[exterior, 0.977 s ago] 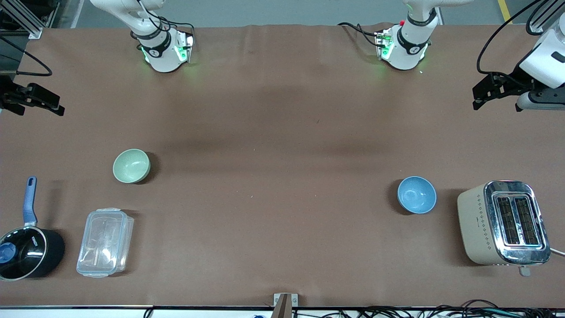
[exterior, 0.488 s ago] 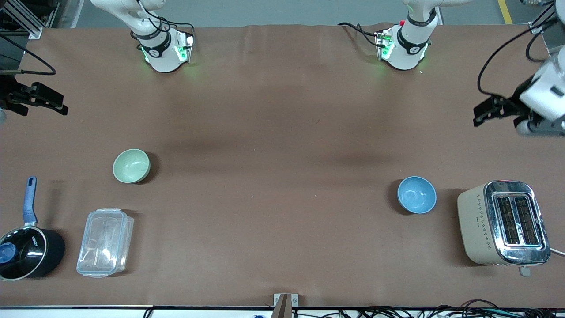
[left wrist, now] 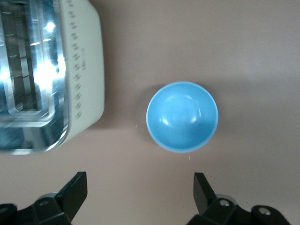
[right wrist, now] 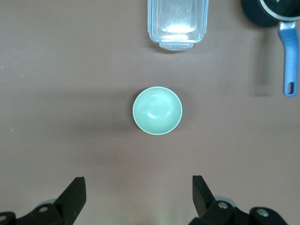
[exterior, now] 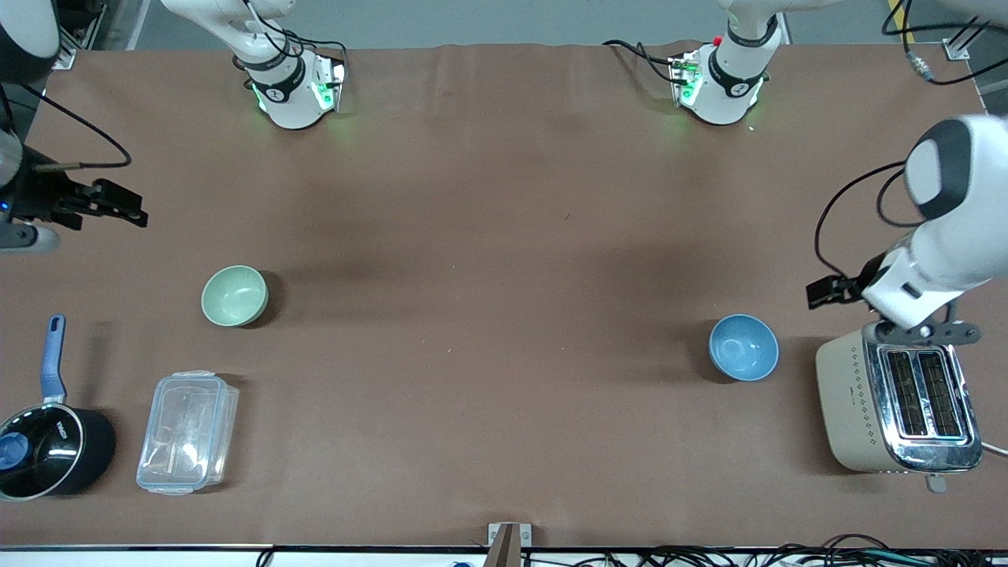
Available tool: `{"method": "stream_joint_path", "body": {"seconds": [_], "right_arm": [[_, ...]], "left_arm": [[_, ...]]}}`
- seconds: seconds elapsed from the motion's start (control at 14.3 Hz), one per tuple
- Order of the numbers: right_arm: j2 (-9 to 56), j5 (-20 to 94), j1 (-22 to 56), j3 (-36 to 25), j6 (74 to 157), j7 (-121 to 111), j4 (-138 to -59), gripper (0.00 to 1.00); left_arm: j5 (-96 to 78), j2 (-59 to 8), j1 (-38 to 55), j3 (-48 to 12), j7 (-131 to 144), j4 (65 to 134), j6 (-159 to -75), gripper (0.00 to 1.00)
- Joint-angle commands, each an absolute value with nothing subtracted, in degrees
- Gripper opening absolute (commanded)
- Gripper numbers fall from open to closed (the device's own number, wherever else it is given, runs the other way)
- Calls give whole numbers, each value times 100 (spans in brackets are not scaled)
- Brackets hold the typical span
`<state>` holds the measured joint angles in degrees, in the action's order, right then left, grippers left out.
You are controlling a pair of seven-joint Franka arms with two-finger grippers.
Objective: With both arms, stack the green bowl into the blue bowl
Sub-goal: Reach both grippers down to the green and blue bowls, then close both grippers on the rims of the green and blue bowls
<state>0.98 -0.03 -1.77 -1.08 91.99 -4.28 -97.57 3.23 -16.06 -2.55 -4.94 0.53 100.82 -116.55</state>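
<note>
The green bowl [exterior: 235,295] sits upright and empty on the brown table toward the right arm's end, and it also shows in the right wrist view [right wrist: 157,110]. The blue bowl [exterior: 743,347] sits upright and empty toward the left arm's end, beside the toaster, and it also shows in the left wrist view [left wrist: 182,116]. My left gripper [exterior: 823,293] hangs open and empty over bare table by the toaster and the blue bowl; its jaws [left wrist: 139,179] are wide apart. My right gripper [exterior: 120,207] hangs open and empty [right wrist: 138,180] over the table edge, apart from the green bowl.
A beige and chrome toaster [exterior: 898,398] stands close to the blue bowl, under the left arm's wrist. A clear plastic container [exterior: 187,431] and a black saucepan with a blue handle [exterior: 47,441] lie nearer the front camera than the green bowl.
The left arm has come down toward the toaster and blue bowl. The right gripper has shifted a little toward the green bowl. Both bowls are unmoved.
</note>
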Motion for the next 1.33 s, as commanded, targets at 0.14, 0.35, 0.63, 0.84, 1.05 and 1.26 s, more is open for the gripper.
{"method": "stream_joint_path", "body": {"seconds": [0.14,0.35,0.63,0.84,1.05,1.26], "right_arm": [[62,-35,-272,-229,10763,-598,-11335,100],[62,-62,-299,-412,12081,-825,-12415,100],[219,-62,-360,-518,13926,-1124,-13585,100],[763,-62,-404,-536,15156,-1125,-14008,100],[1370,-44,-422,-536,16022,-1090,-14168,97],[1415,-44,-404,-536,15970,-1099,-14168,83]], "left_arm": [[596,-2310,-264,-492,44,10853,-13566,100],[668,-2785,-413,-501,70,10951,-14123,91],[677,-3155,-404,-501,79,10907,-14177,34],[677,-3252,-343,-518,166,10864,-14177,0],[659,-3112,-238,-693,456,10741,-14072,0],[571,-2962,-167,-1508,1393,10417,-13371,0]]}}
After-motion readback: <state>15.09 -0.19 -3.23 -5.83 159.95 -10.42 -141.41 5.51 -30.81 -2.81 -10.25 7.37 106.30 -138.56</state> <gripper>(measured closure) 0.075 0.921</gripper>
